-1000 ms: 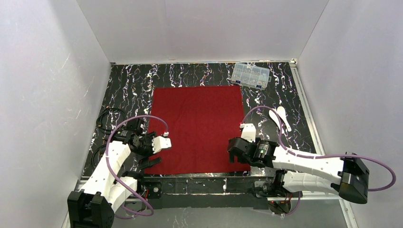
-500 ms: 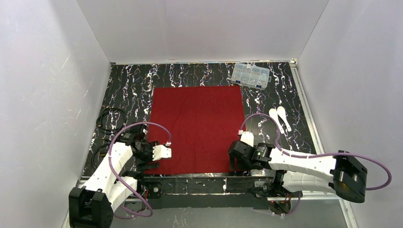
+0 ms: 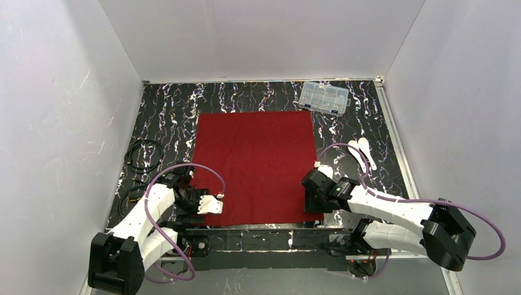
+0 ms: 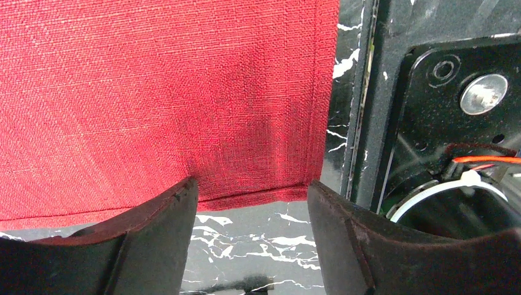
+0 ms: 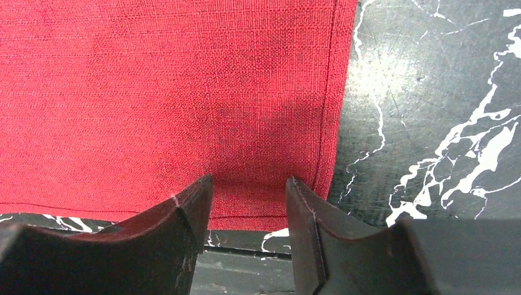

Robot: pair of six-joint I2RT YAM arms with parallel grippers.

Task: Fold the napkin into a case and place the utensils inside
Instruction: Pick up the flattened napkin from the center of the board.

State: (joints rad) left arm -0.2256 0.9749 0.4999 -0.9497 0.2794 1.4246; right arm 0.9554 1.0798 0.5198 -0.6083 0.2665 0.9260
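Likely starting the first fold: left gripper [image 4: 252, 184] and right gripper [image 5: 249, 179], jaws parted, straddle near corners of the napkin [image 3: 258, 160], needing a pinch next.

Tabletop [image 3: 166, 117]: black, marbled with white veins; it filled the floor of the enclosure.
Walls: three plain white panels stood around it, the left wall [image 3: 61, 123], the back wall [image 3: 258, 37] and the right wall [image 3: 461, 110], all bare and lightly scuffed.
Edging: a pale metal rail [image 3: 393, 141] ran along the tabletop's right border.
Lighting: it was even and diffuse, and the shadows were faint.
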